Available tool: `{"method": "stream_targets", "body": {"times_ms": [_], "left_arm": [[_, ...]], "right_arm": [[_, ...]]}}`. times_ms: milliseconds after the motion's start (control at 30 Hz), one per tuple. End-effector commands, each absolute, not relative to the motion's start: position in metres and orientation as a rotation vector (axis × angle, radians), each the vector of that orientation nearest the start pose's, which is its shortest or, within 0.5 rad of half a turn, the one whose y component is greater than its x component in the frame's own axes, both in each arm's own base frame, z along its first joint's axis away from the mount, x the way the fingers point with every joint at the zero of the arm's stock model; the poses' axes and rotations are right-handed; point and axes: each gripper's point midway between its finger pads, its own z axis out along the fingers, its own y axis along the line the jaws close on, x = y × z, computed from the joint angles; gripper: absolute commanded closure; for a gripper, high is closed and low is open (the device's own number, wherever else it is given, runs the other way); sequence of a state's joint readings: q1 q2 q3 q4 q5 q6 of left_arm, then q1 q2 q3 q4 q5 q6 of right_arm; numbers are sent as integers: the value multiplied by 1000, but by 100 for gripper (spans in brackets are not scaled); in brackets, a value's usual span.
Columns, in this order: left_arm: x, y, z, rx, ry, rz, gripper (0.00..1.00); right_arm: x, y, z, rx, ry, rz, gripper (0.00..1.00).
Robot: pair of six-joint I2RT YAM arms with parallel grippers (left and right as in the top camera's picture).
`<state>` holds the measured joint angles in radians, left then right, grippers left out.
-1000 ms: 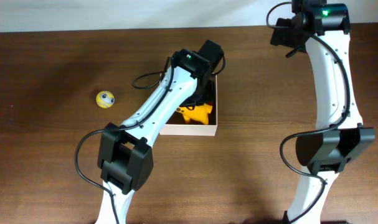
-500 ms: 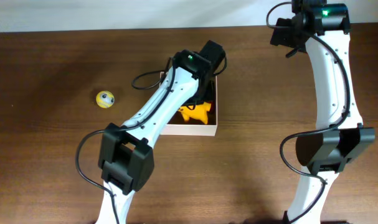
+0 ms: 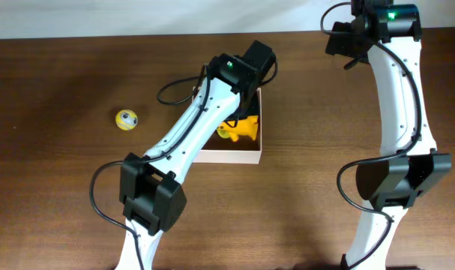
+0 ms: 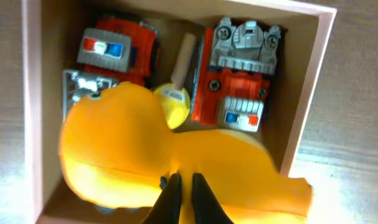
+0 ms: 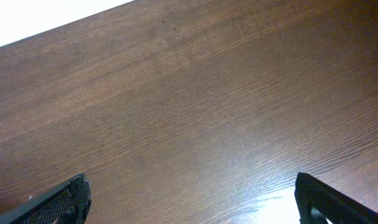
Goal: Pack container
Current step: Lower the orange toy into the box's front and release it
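Note:
The container (image 3: 228,157) is a shallow white-walled box in the middle of the table, and its wall (image 4: 309,93) and tan floor show in the left wrist view. My left gripper (image 4: 184,181) hangs over it, shut on a fold of a yellow plush toy (image 4: 114,149), which shows beside the arm from above (image 3: 243,129). Under the plush lie two red-and-grey toy vehicles (image 4: 117,46) (image 4: 238,81) and a small yellow piece with a wooden stick (image 4: 174,98). My right gripper (image 5: 192,190) is open over bare table at the far right.
A small yellow ball with eyes (image 3: 127,119) sits on the brown table left of the container. The left arm (image 3: 190,131) stretches across the container's left half. The right arm (image 3: 396,105) stands along the right side.
My left wrist has risen slightly, and the yellow plush has moved with it inside the container. The right arm has stayed still.

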<state>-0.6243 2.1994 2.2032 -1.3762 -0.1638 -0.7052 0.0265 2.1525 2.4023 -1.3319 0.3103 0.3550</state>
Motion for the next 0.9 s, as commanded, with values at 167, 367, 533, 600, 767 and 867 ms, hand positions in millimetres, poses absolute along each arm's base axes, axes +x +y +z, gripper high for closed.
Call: {"method": "stream_targets", "body": {"times_ms": [167, 367, 533, 600, 767, 867], "left_arm": [[373, -259, 155, -127, 2911, 61, 98], [361, -269, 155, -71, 2919, 81, 98], [361, -266, 153, -88, 2909, 111, 97], [361, -265, 152, -88, 2908, 122, 98], [364, -258, 149, -104, 2887, 181, 97], [364, -258, 146, -103, 2892, 188, 97]], "right_arm": [[499, -45, 244, 528, 2538, -297, 1], [499, -45, 244, 528, 2538, -297, 1], [499, -45, 244, 528, 2538, -297, 1], [499, -45, 244, 528, 2538, -297, 1], [499, -45, 244, 528, 2538, -297, 1], [499, -45, 244, 527, 2539, -297, 1]]}}
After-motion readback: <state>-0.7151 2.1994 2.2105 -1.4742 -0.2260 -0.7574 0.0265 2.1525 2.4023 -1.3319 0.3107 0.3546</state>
